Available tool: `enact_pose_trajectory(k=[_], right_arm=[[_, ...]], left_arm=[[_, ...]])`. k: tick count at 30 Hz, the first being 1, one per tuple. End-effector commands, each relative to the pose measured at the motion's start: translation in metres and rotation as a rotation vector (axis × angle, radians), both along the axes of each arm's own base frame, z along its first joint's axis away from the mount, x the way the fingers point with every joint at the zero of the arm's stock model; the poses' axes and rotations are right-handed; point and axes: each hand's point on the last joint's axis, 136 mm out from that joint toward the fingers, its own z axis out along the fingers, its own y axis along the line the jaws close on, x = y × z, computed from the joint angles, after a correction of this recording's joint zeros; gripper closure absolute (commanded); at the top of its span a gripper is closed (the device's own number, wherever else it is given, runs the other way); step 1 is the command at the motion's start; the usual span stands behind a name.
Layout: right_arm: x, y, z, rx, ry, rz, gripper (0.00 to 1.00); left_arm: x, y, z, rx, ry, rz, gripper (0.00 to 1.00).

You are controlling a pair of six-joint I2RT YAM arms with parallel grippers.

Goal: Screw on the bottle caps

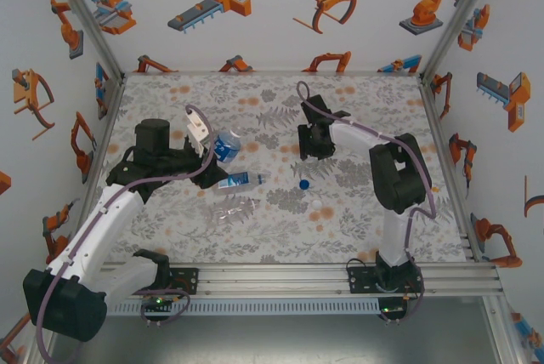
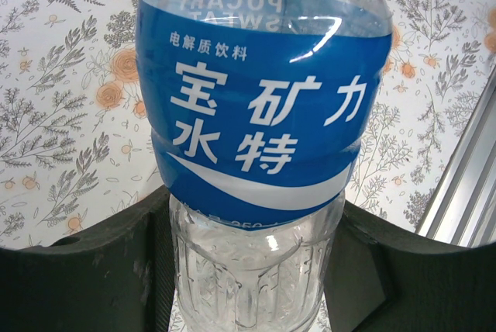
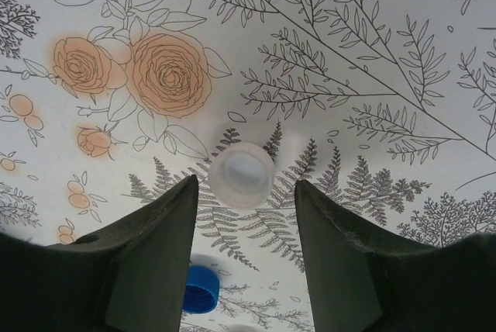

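left tool (image 2: 252, 223): closed on the blue bottle (image 2: 256, 115). It presses both sides of the clear ribbed part, just past the label.
blue bottle: in the left tool, left of the middle of the worktop (image 1: 382, 228). Its blue label has big white writing.
right tool (image 3: 246, 192): part way open, with a gap between its two dark tips. It is over the worktop, right of the middle, and points down.
white cap (image 3: 242, 177): in the gap at the tips of the right tool. It looks blurry, and I cannot tell if the tool touches it or has hold of it.
blue cap (image 1: 303, 184): on the worktop near the right tool, on the side toward the arm bases.
other white cap (image 1: 315, 203): on the worktop just beside the blue cap, a little closer to the arm bases.
lying bottle (image 1: 240, 180): on its side on the worktop, just beside the blue bottle. It has a blue label too.
clear bottle (image 1: 236, 208): on its side on the worktop, near the lying bottle and closer to the arm bases.
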Motion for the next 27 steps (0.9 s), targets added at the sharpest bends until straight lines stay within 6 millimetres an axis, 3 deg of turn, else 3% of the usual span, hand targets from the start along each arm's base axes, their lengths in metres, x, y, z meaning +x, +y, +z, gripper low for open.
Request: enact_pose_trajectory(k=[1, 6, 14, 27], right_arm=[[0.001, -0.002, -0.004, 0.006, 0.014, -0.009, 0.50], [-0.001, -0.002, -0.006, 0.017, 0.021, -0.014, 0.51], [0.007, 0.005, 0.024, 0.062, -0.032, -0.007, 0.52], [0.011, 0.004, 0.035, 0.064, -0.063, -0.012, 0.53]], left_arm=[[-0.006, -0.001, 0.000, 0.002, -0.010, -0.022, 0.96], [-0.006, -0.002, 0.000, 0.003, -0.009, -0.026, 0.96], [-0.006, -0.001, -0.002, 0.005, -0.003, -0.024, 0.96], [-0.006, -0.002, -0.001, 0.005, -0.006, -0.026, 0.96]])
